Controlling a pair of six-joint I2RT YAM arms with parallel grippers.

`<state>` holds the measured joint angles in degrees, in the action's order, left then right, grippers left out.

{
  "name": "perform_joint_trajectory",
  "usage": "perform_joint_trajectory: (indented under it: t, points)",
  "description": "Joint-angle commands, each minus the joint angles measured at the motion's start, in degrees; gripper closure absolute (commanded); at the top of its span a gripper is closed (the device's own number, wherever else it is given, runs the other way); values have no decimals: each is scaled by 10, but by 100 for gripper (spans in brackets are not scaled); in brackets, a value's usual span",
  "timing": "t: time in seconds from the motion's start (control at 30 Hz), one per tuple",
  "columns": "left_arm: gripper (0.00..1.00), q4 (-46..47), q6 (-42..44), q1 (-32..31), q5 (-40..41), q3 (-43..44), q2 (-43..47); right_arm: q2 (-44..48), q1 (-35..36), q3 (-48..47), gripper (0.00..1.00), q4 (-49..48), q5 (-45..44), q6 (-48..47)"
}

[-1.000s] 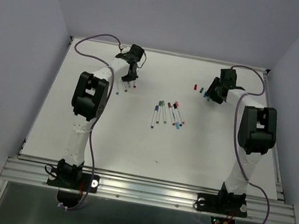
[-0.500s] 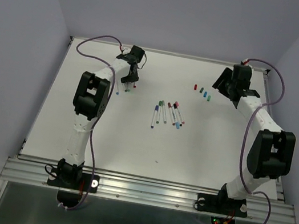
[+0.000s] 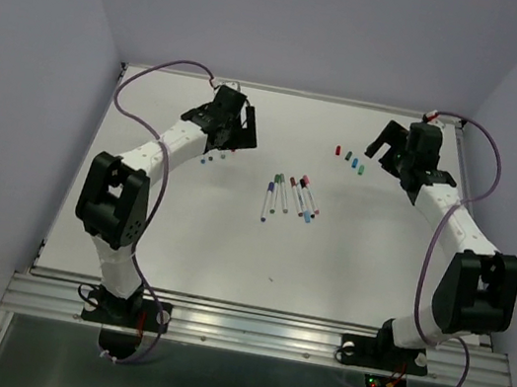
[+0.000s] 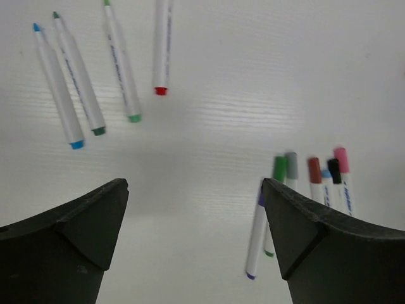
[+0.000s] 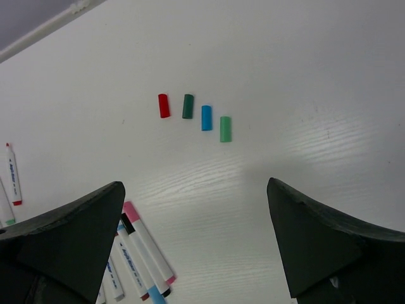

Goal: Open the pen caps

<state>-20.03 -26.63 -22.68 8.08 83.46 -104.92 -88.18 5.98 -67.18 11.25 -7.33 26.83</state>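
a bunch of capped pens (image 3: 290, 196) lies near the middle of the white counter (image 3: 229, 248), side by side and roughly parallel. everything else sits to one side of that bunch or the other. in the left wrist view the bunch shows caps in green, grey, maroon, black and pink, with a pale blue one half hidden among them.

to the far left of the bunch lie four pens with no caps (image 4: 120, 69). their white barrels are slightly fanned and none touches another. the ends toward the wrist camera are light blue, dark green, green and red, the red one being nearest the bunch. the left fingers (image 3: 241, 132) hang just over these four, on the side away from the arm bases. they are spread wide with nothing held. the wrist view shows only bare counter in the gap between them, and the bunch shows just past one finger.

to the far right of the bunch, four loose pen caps (image 5: 195, 115) lie in a short row, each just apart from its neighbour. in order outward from the bunch they are red, dark green, blue and light green. the right fingers (image 3: 383, 143) hover farther from the bunch than this row, just beyond its light green end. they are also spread wide and empty. in the right wrist view the caps sit ahead of the gap, with the pink and black caps of the bunch low beside one finger.
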Motion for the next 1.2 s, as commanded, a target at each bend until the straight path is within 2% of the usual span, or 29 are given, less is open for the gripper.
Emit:
perform_joint_trajectory:
  t: [0.0,0.3,0.87,1.03,1.17]
  points:
    - [1,54,33,-39,-45,-71,60,34,-3,8,0,-36,-4,2]
    - [1,55,37,-119,-50,-106,46,49,-3,22,0,-36,8,-3]
    - [2,38,43,-149,-43,-108,-18,43,-3,26,0,-36,2,-8]
    - [14,26,37,-152,-32,-99,-39,42,-3,26,0,-35,0,-9]
    - [17,25,33,-155,-30,-107,-43,43,-3,28,0,-36,-5,-11]
